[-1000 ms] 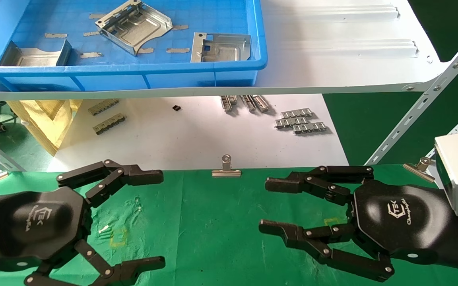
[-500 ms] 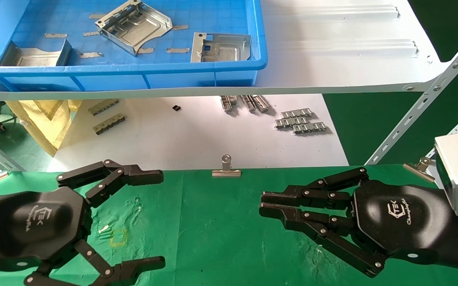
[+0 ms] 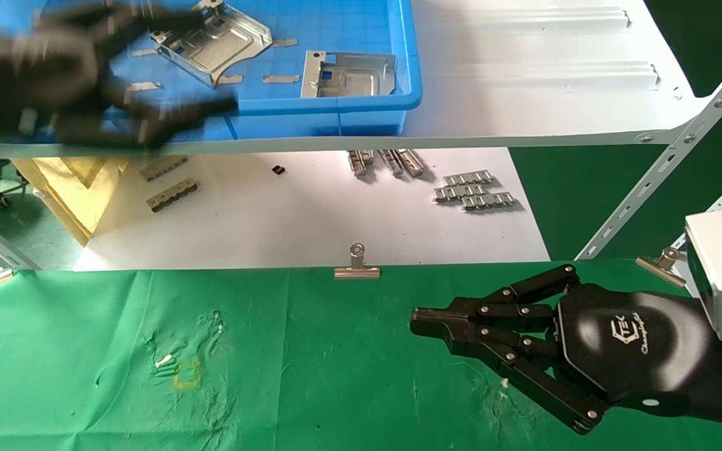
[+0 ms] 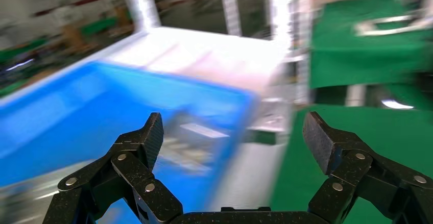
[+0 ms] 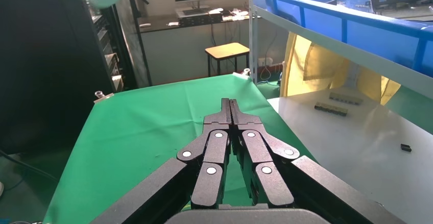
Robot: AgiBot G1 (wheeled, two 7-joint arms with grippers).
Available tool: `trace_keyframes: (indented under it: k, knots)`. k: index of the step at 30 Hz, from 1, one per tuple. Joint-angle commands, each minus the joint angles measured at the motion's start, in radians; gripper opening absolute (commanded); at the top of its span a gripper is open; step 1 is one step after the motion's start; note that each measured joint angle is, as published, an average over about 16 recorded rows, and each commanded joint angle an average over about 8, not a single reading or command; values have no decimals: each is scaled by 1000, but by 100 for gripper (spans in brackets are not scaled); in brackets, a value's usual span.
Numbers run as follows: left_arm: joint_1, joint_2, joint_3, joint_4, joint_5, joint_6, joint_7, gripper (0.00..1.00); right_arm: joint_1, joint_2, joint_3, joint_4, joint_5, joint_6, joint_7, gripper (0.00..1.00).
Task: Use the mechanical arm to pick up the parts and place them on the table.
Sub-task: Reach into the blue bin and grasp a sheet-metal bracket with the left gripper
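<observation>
The left claw [image 3: 104, 75], fingers spread wide, is seen over the blue tray's [image 3: 411, 62] near rim beside three stamped metal parts [image 3: 217, 41]. The right claw [image 3: 423, 319], pinched together empty, is held above the wrinkled green desk [image 3: 311, 376].

Green table [image 3: 311, 376] (yellow marks), blue tray [image 3: 311, 106], silver parts [image 3: 348, 75]

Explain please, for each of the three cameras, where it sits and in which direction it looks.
Head view: high on the robot, looking down at the table and blue tray; both claws show.
Left wrist view: behind the left claw, open, facing the tray.
Right wrist view: behind the right claw, shut, above the table.
Shared: the tray appears in all three views.
</observation>
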State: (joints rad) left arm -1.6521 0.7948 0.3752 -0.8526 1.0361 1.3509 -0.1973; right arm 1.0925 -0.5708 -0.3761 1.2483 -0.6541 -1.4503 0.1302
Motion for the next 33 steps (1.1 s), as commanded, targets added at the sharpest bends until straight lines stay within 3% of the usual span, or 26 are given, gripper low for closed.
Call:
trace_keyframes:
  k: [1,6,13,14,20,22,33]
  knots:
    - [-100,44,28,113,70,-16,13,100,0,0,0,0,0,0,0,0]
    - [-263,184,103,371,248,-201,74,100,0,0,0,0,0,0,0,0]
    - [-387,340,187,624,403,-390,118,97,0,0,0,0,0,0,0,0]
    - [-397,355,194,652,415,-410,120,90,0,0,0,0,0,0,0,0]
    - [-436,400,207,768,440,-477,110,15,0,0,0,0,0,0,0,0]
    - [-442,403,204,794,436,-476,98,0,0,0,0,0,0,0,0,0]
    - [-456,381,196,851,424,-443,54,0,0,0,0,0,0,0,0,0]
